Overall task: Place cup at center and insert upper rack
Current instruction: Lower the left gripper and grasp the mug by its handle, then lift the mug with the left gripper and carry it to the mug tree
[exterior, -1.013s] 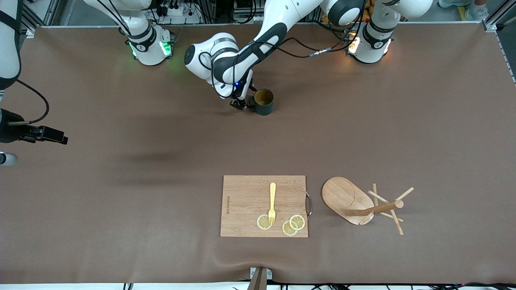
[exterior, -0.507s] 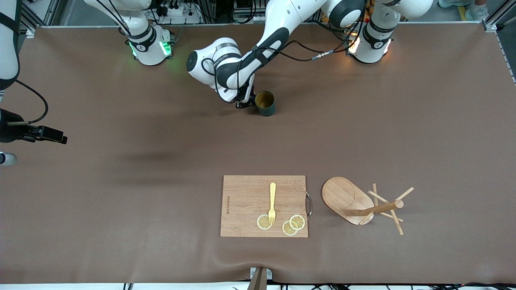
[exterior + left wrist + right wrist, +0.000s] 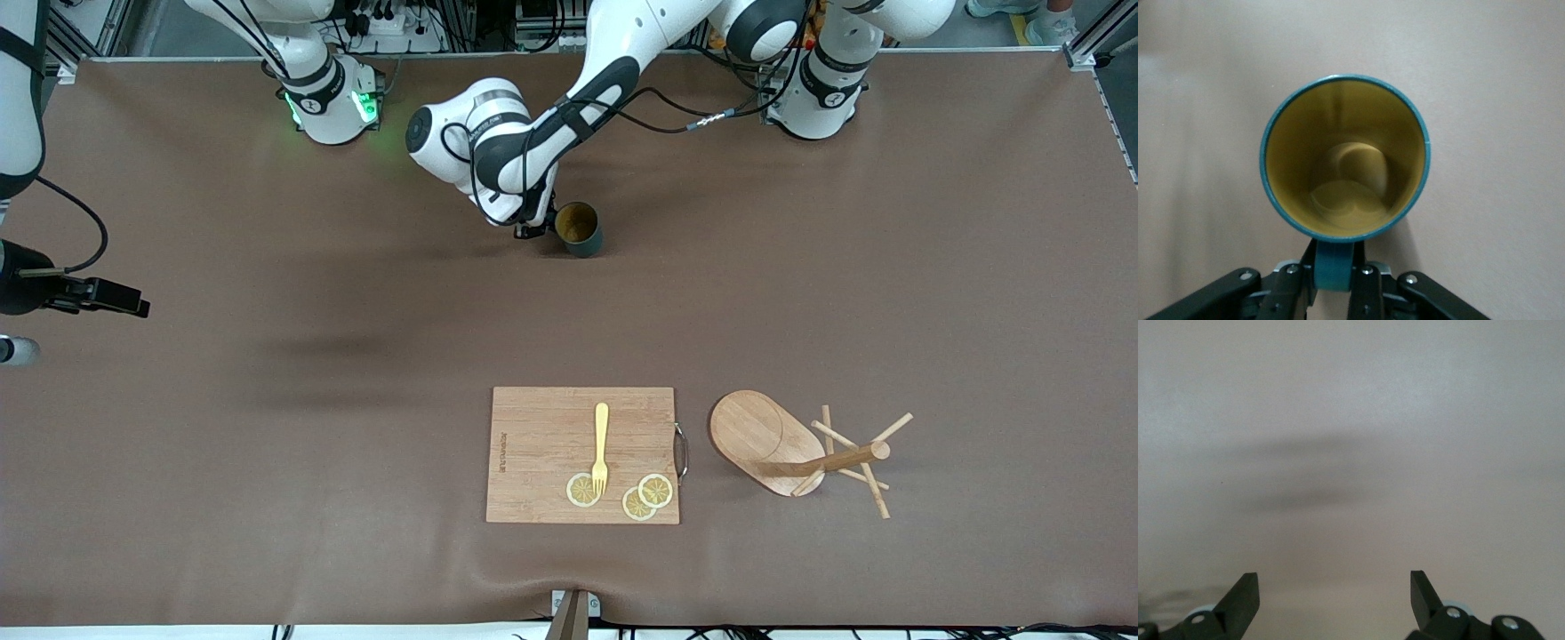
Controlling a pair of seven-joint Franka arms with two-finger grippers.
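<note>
From the front I see my left gripper (image 3: 533, 229) clamped on the cup (image 3: 580, 228), farther from the camera than the cutting board (image 3: 582, 454); the upper rack (image 3: 800, 453) stands upright beside that board. Left wrist: fingers (image 3: 1297, 287) pinch the cup's (image 3: 1345, 157) handle. Right wrist: the right gripper (image 3: 1335, 600) waits, spread wide over bare table (image 3: 1351, 420).

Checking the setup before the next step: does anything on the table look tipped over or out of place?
No. The mug tree stands upright beside the cutting board, oval base flat on the table, post and pegs up off the table. The cup stands upright.
</note>
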